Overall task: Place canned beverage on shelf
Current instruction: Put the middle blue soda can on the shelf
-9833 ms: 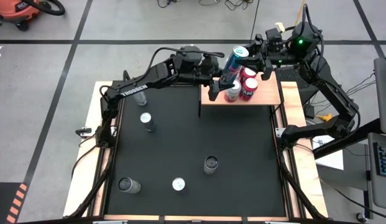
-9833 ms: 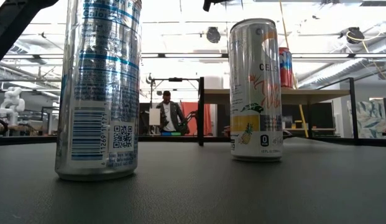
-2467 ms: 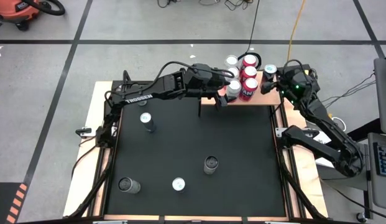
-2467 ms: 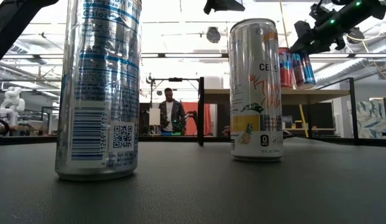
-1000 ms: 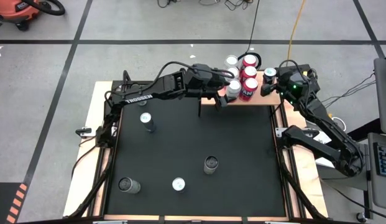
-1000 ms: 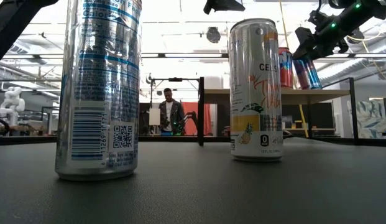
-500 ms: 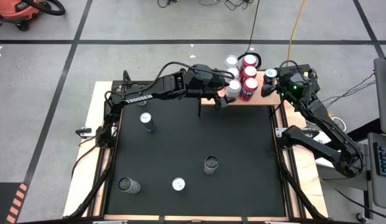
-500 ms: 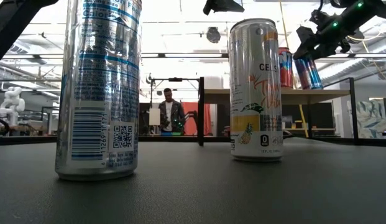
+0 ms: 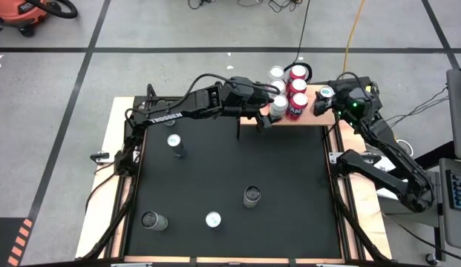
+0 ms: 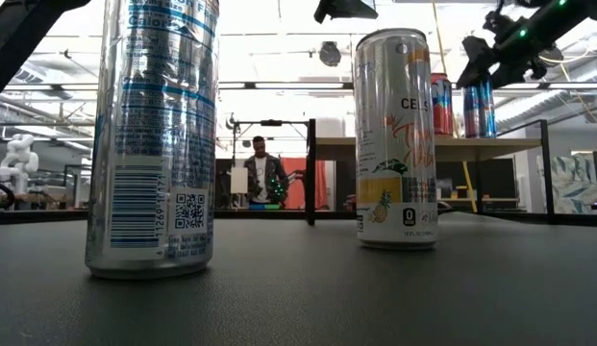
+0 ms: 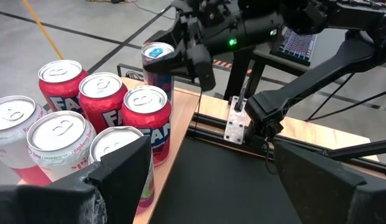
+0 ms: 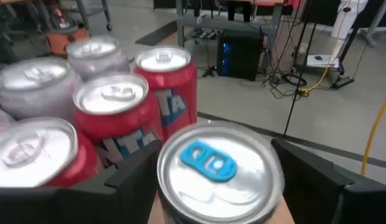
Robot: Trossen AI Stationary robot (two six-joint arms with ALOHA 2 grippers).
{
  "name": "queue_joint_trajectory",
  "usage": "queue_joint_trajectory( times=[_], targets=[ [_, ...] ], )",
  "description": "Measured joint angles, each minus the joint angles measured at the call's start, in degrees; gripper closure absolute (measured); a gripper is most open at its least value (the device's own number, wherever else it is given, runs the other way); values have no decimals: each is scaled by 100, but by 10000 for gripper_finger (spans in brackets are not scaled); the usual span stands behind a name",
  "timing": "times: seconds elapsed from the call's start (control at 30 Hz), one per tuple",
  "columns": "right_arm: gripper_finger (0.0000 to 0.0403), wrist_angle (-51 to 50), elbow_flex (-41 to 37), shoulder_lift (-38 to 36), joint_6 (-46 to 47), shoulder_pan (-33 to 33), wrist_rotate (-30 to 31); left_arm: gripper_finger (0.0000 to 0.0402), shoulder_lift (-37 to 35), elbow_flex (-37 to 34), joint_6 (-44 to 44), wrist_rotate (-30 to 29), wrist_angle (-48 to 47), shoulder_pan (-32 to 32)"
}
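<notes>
The shelf (image 9: 306, 119) stands at the table's far right, with several red and silver cans (image 9: 295, 95) grouped on its board. A can with a blue tab (image 9: 326, 92) (image 10: 479, 108) stands upright near the shelf's right edge. My right gripper (image 9: 319, 100) (image 12: 211, 152) reaches in from the right, open, one finger on each side of that can's top. My left gripper (image 9: 266, 117) (image 11: 205, 186) hovers open at the shelf's near edge, beside the grouped cans and holding nothing. My right gripper has a finger (image 12: 127, 177) on each side of the blue-tab can's upper part (image 12: 214, 168), coming nearly level from the table's right. I cannot tell whether the fingers touch it. The can stands upright with its base on the shelf's board.
Several loose cans stand on the black table top (image 9: 215, 170): one at the left (image 9: 175, 143), one in the middle (image 9: 252, 196), two near the front (image 9: 213, 219) (image 9: 153, 220). A person stands in the room beyond (image 10: 264, 178).
The blue-tab can leaned a second ago. It has come upright and shifted slightly toward the shelf's right edge. My right gripper has stayed beside its top.
</notes>
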Motion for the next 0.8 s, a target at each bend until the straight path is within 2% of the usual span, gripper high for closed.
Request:
queue_joint_trajectory(
  times=[0.23, 0.5, 0.67, 0.8],
  targets=[
    [126, -689, 721, -25, 118, 0, -45, 59, 0, 0, 0, 0, -4, 0],
    [126, -3021, 1987, -96, 551, 58, -855, 59, 0, 0, 2, -91, -116, 0],
    [139, -3948, 1970, -440, 952, 92, -1228, 59, 0, 0, 39, -125, -174, 0],
    [166, -3846, 1582, -799, 1382, 92, -1227, 59, 0, 0, 37, -131, -153, 0]
  ],
)
